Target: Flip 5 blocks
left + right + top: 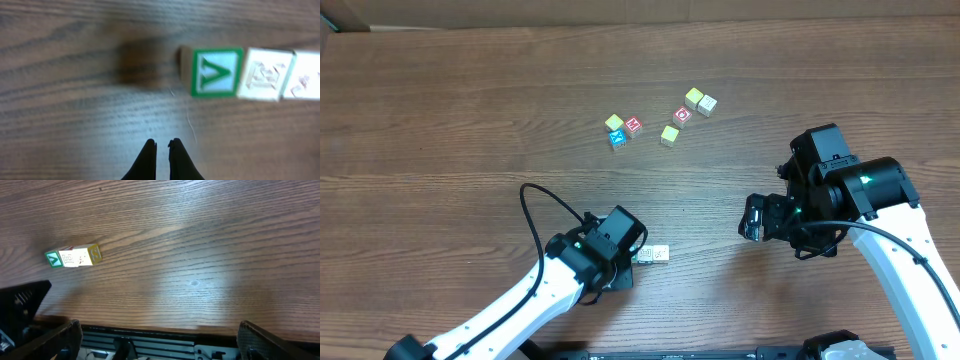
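Three blocks lie in a short row [655, 255] near the front of the table: a green "V" cube [216, 71], then two pale ones [265, 74]. In the right wrist view this row [75, 256] lies at the far left. My left gripper [638, 256] sits just left of the row, apart from it. Its black fingertips [161, 145] are shut with nothing between them. Several more blocks, red, blue, yellow-green and pale, are scattered at the back [669, 135]. My right gripper [752, 217] hangs wide open and empty [160, 330] at the right.
The table's front edge [150, 326] runs along the bottom of the right wrist view, with a metal rail below it. My left arm's black body [20, 300] shows at the left of the right wrist view. A black cable [532, 215] loops over the left arm.
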